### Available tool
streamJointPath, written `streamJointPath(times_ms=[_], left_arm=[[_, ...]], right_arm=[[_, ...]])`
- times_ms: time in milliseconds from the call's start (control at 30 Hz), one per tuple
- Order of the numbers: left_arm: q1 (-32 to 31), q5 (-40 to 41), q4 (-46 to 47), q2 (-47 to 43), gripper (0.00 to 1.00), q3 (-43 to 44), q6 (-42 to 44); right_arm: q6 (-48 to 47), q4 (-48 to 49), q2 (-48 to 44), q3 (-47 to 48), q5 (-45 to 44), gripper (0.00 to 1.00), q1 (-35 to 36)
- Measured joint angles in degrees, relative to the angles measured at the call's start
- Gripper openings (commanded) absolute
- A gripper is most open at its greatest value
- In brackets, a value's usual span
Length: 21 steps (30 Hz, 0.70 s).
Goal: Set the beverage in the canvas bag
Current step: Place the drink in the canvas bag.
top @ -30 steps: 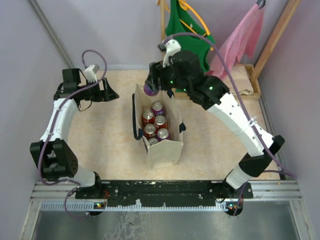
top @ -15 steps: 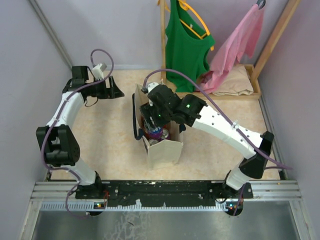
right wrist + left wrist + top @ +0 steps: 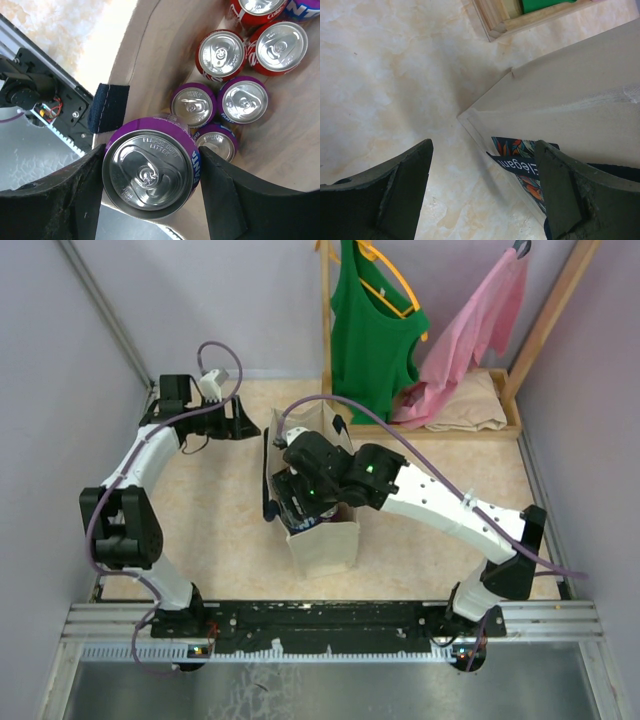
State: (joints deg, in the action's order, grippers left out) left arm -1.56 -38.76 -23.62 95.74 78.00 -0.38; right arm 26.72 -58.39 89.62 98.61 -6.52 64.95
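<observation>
A purple Fanta can, the beverage (image 3: 148, 176), stands upright between the fingers of my right gripper (image 3: 151, 156), which is shut on its sides. The can hangs over the near end of the open canvas bag (image 3: 325, 545), just inside its wall by a navy handle (image 3: 107, 107). Several red and purple cans (image 3: 221, 54) stand on the bag's floor below. In the top view the right wrist hides only part of the held can. My left gripper (image 3: 482, 165) is open and empty, low over the table beside the bag's far left corner (image 3: 470, 117).
A wooden rack base (image 3: 492, 22) lies behind the bag, with a green top (image 3: 370, 330) and a pink garment (image 3: 480, 320) hanging above. A folded beige cloth (image 3: 465, 405) rests at the back right. The arms' metal rail (image 3: 330, 620) runs along the near edge.
My right arm has carried the purple can from above the bag's far end down and toward its near end. My left arm has shifted right, closer to the bag.
</observation>
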Motion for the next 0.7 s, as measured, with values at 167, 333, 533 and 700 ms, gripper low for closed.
streamJointPath(times_ms=[167,333,533,700], left_arm=[[-0.2,-0.1,1.7,0.9,0.88,-0.5,-0.1],[-0.2,-0.1,2.9,1.0,0.88,-0.5,-0.1],[-0.2,-0.1,3.7,1.0,0.88,-1.7,-0.2],[-0.2,0.0,3.8,1.0,0.88,-3.1,-0.3]], right_arm=[[1.2,-0.6,0.0,0.0,0.0,0.00,1.0],[2.0,-0.5,-0.1,-0.7,0.1,0.00,1.2],[2.5,1.2,-0.4,-5.6,0.3,0.00,1.4],[2.9,3.5,-0.4,-9.1,0.5,0.00,1.4]])
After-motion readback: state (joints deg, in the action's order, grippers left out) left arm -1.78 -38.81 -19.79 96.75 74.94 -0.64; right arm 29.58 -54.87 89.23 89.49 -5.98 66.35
